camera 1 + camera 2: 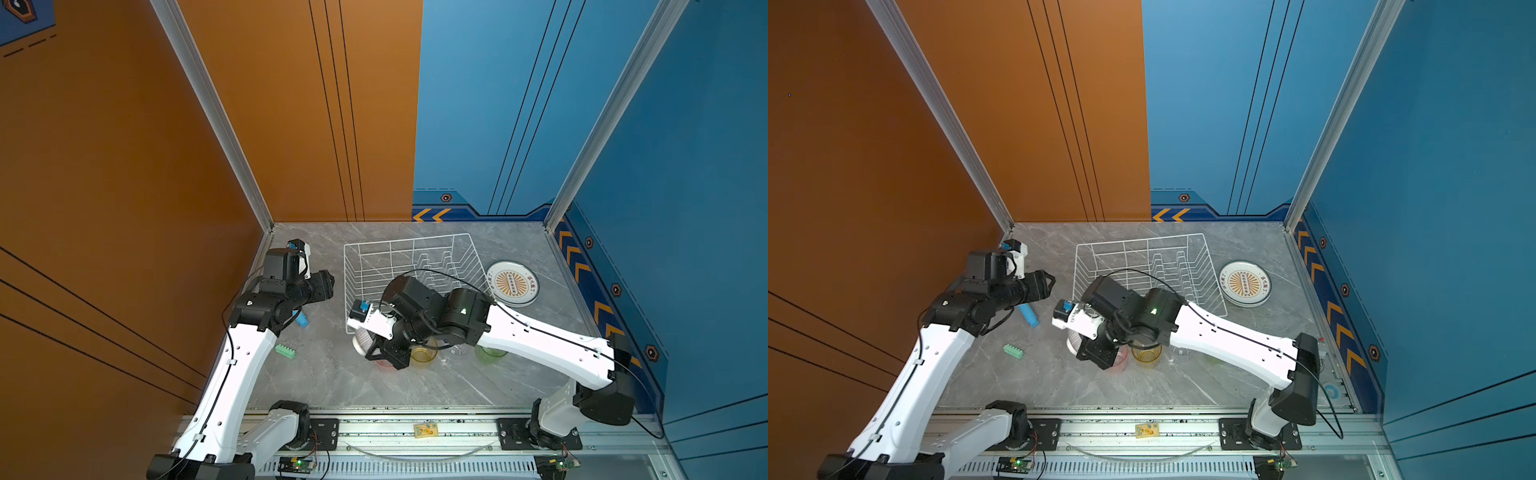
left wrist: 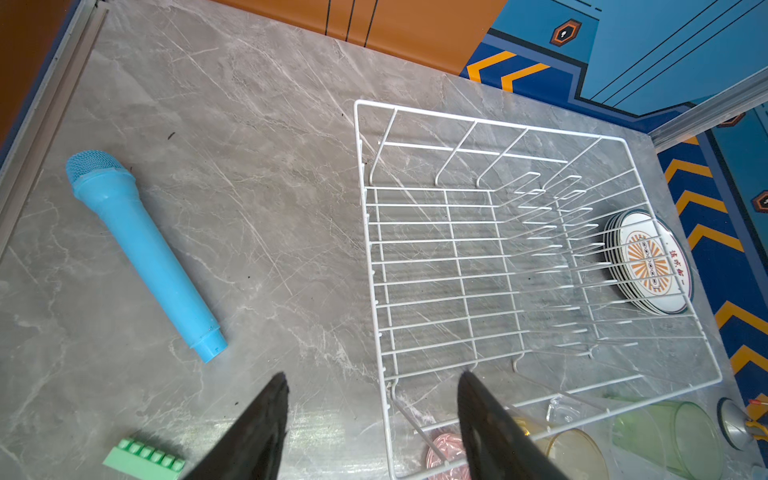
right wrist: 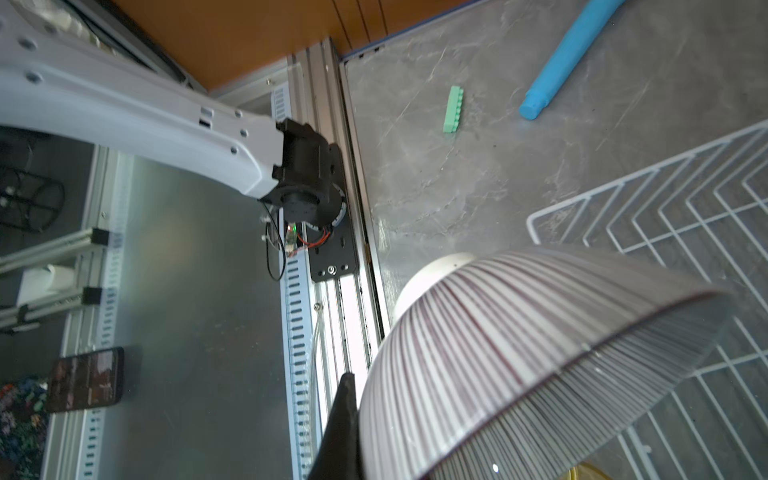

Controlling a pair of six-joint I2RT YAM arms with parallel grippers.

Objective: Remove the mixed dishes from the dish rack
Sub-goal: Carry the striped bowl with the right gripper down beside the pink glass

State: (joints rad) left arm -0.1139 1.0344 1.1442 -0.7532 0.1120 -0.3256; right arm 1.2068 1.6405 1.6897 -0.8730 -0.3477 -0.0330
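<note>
The white wire dish rack stands with nothing in it at the middle back of the table. My right gripper is shut on the rim of the striped white bowl, held tilted by the rack's near left corner. In the right wrist view one finger presses the bowl's outside; the other is hidden. Close by stand the pink, yellow, clear and green tumblers. A stack of plates lies right of the rack. My left gripper hangs open and holds nothing, left of the rack.
A light-blue cylinder and a small green block lie on the table's left part, under and beside the left arm. Walls close the table at the left, back and right. The arms' rail runs along the front edge.
</note>
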